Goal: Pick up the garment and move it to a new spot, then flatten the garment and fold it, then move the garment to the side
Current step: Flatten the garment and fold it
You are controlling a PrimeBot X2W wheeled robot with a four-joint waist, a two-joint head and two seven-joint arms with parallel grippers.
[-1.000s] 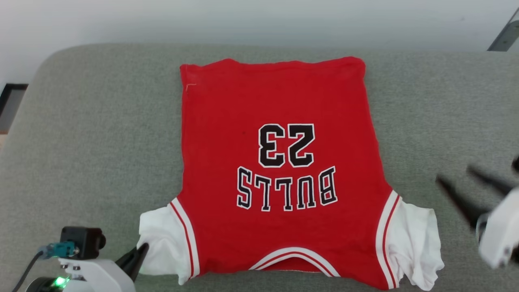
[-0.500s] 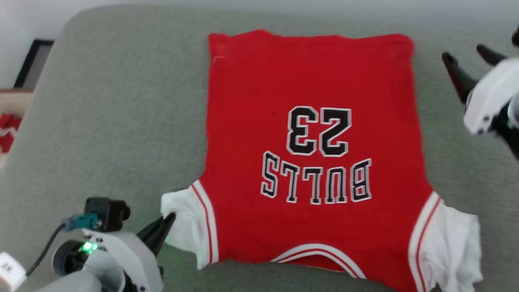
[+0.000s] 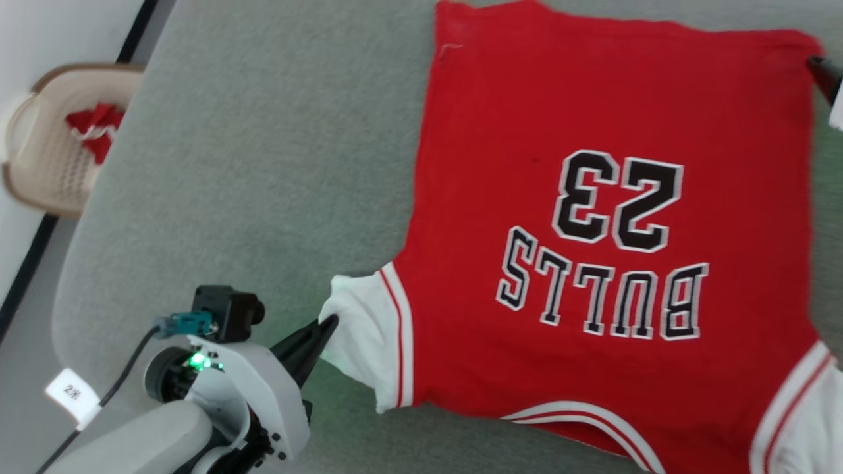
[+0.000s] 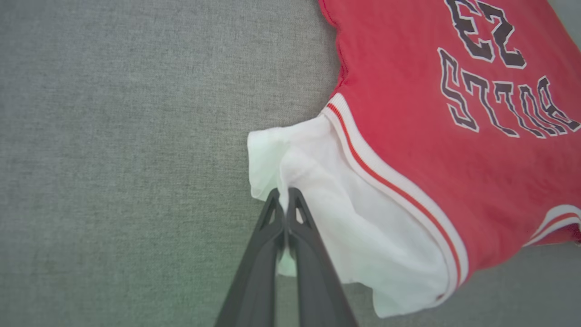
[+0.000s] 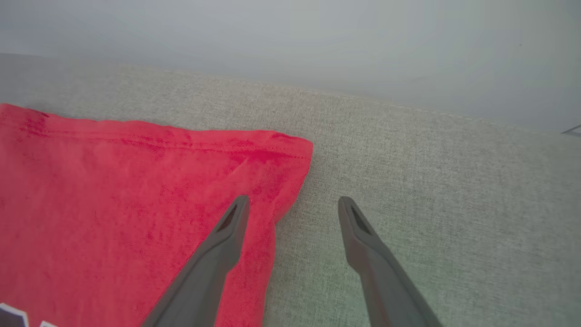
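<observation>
Left gripper (image 4: 283,194) is pinching shut on a fold of thin white lining at one armhole of the garment (image 3: 593,131); a sliver of that white cloth is showing between my two dark tapered fingers. Right gripper (image 5: 294,202) is standing wide open and holding nothing, one finger lying over the far hem corner of the red cloth, the other over bare upholstery; I cannot tell whether either tip is touching down. The garment is lying spread flat and face up on the cushion (image 3: 263,164), with its neckline nearest me and its hem farthest away, so the lettering is reading upside down to me. The red fabric is looking soft and matte, lightly rippled along the stitched hem. The black letters and the number 23 are outlined in white, and the armholes and neck are banded in white with thin red stripes. The white lining is bunching in loose, crumpled folds outside both armholes. The cushion is a grey-green woven upholstery, finely flecked, with a rounded corner. Beyond its far edge a plain pale wall (image 5: 317,41) is running. Off the cushion's left side, a beige perforated basket (image 3: 39,178) is sitting on the floor with red cloth inside.
</observation>
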